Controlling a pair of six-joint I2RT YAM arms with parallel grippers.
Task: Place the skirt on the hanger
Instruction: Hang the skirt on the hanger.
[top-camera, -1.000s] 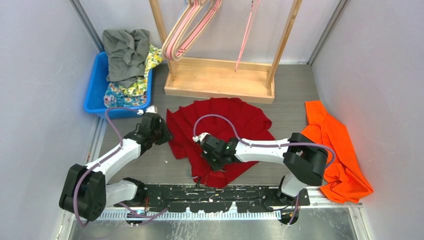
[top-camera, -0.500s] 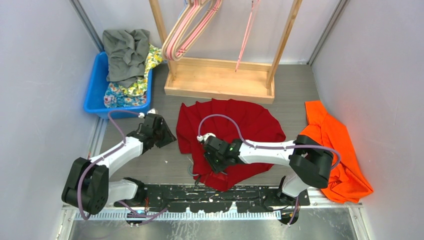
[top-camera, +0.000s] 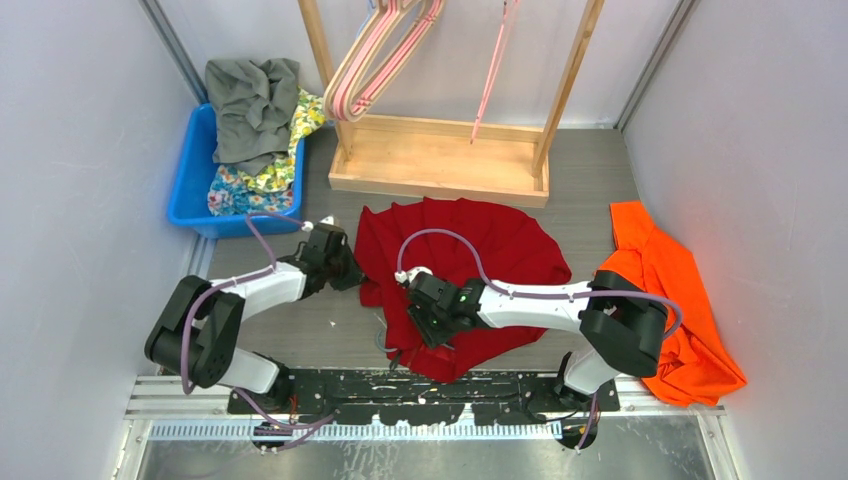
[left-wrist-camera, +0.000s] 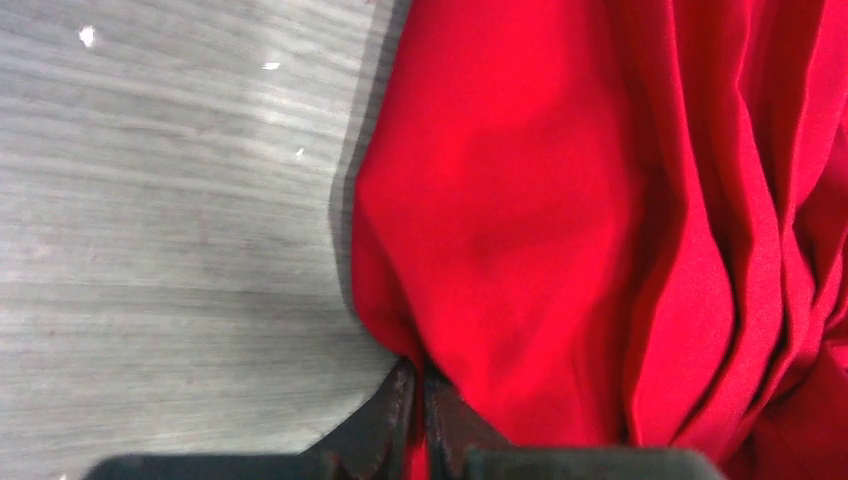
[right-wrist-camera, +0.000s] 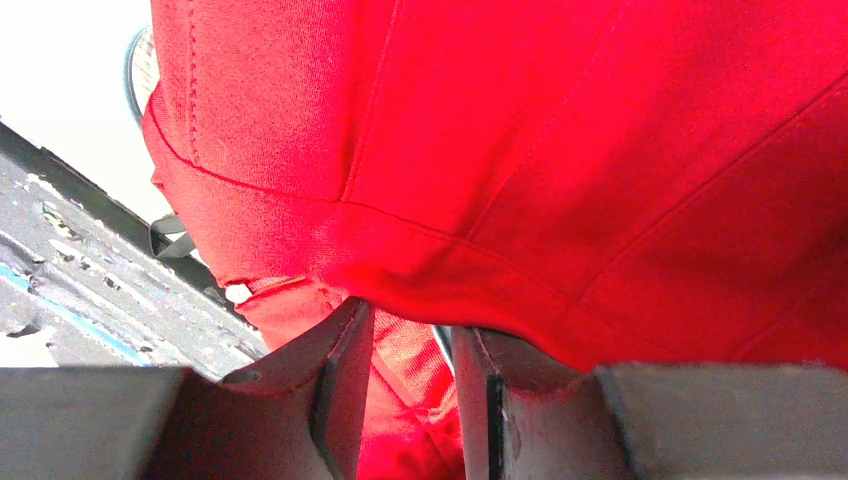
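While the pleated red fabric skirt (top-camera: 490, 250) lies spread on the grey wood-grain table (top-camera: 300, 335), just at 6 o'clock from the pale wooden rack (top-camera: 440, 165) that carries the slim pink hangers (top-camera: 375, 60), the left gripper (top-camera: 352, 275) is pinched together on the skirt's 9 o'clock edge. The right gripper (top-camera: 432, 325) sits over the skirt's 7 o'clock part, its fingers (right-wrist-camera: 340, 385) apart, with the waistband (right-wrist-camera: 480, 270) draped across their tips.
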